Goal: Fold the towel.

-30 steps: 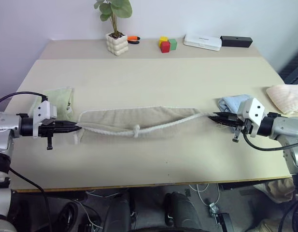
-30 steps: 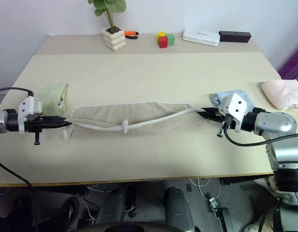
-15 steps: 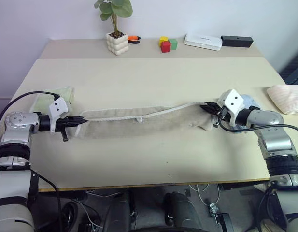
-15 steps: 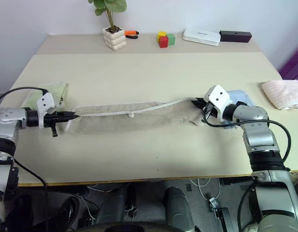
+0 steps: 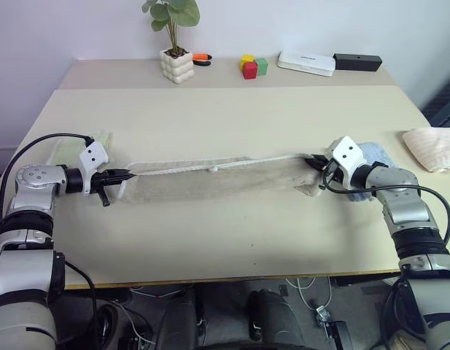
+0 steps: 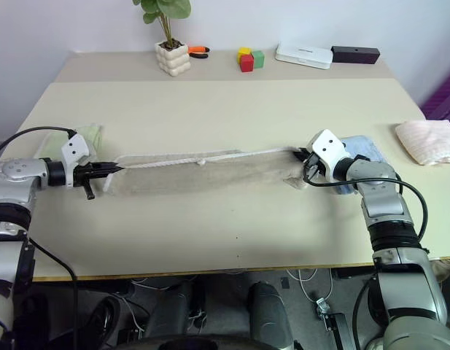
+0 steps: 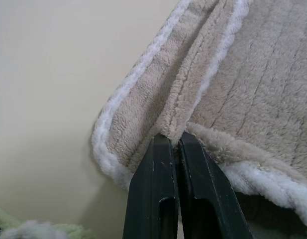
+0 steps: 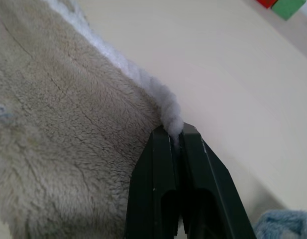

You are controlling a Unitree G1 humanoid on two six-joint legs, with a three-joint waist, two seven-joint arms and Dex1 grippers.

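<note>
Towel (image 5: 225,181): a beige terry cloth with white stitched edging, lying as a long narrow band across the middle of the table (image 5: 232,117), stretched between our two grippers. Our left gripper (image 5: 124,174) has its black fingers pressed together on a corner at the band's left end; our right gripper (image 5: 317,162) pinches the white edging at the right end. We judge the cloth soft, light and limp, sagging wherever unsupported, so corners and hemmed edges are the surest holds. At the table's back edge, a white bubbly pot (image 5: 176,65) holds a small green plant (image 5: 173,14).
</note>
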